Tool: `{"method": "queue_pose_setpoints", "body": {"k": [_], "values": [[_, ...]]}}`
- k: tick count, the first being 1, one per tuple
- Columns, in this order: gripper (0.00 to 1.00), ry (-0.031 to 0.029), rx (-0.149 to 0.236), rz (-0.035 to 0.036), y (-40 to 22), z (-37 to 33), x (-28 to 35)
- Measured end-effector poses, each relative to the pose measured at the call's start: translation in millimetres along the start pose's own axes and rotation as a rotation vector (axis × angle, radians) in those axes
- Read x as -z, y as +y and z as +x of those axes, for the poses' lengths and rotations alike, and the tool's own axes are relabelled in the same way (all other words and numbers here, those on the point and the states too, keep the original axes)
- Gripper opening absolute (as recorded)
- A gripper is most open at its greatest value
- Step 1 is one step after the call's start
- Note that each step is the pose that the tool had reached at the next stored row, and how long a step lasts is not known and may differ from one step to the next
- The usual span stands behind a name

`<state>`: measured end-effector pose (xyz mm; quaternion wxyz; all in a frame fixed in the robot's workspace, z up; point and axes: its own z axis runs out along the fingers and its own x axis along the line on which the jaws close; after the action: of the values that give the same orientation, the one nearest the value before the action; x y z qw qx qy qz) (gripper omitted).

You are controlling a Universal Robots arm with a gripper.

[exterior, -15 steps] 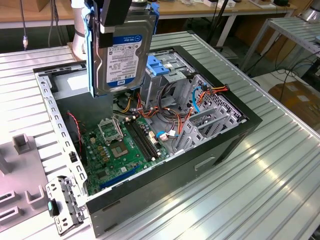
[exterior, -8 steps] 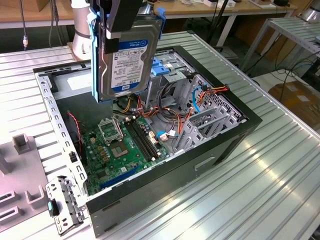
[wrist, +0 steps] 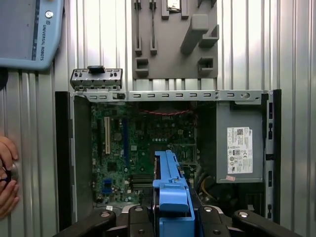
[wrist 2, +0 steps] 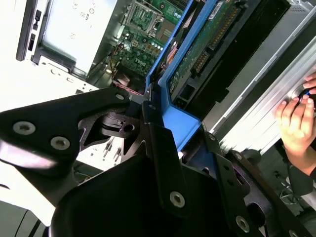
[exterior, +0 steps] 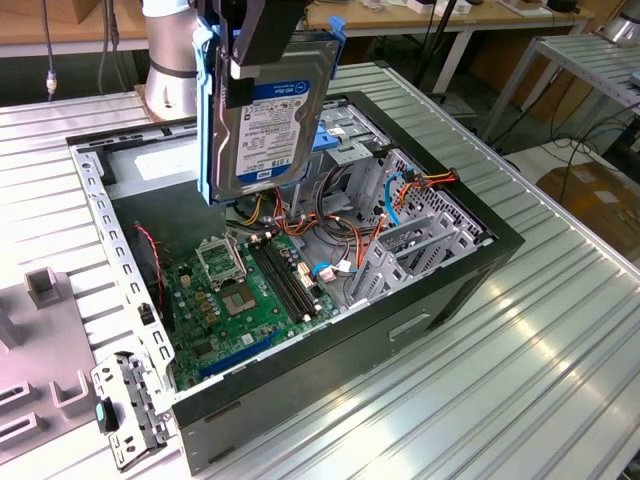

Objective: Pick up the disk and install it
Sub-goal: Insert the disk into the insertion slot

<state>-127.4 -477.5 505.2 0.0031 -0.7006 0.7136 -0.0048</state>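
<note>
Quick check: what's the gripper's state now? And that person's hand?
Gripper: jaws closed on the disk, held on edge above the open case.
Person's hand: at the table beside the case; whether it holds anything cannot be told.

disk [exterior: 268, 120] upright (blue rails), label showing

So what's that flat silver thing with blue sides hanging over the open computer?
The disk is a flat rectangular silver-metal hard drive with a blue-white-black label and blue plastic side rails. It hangs upright, label facing the exterior camera, clamped at its top by the black gripper, above the open computer case.
</note>
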Motion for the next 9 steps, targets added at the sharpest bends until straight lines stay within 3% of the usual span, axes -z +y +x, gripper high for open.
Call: {"method": "queue_pose_setpoints", "body": {"k": [9], "values": [[0.37, 0.0001, 0.0, -0.0001, -16.6, 0.0, -0.1]]}}
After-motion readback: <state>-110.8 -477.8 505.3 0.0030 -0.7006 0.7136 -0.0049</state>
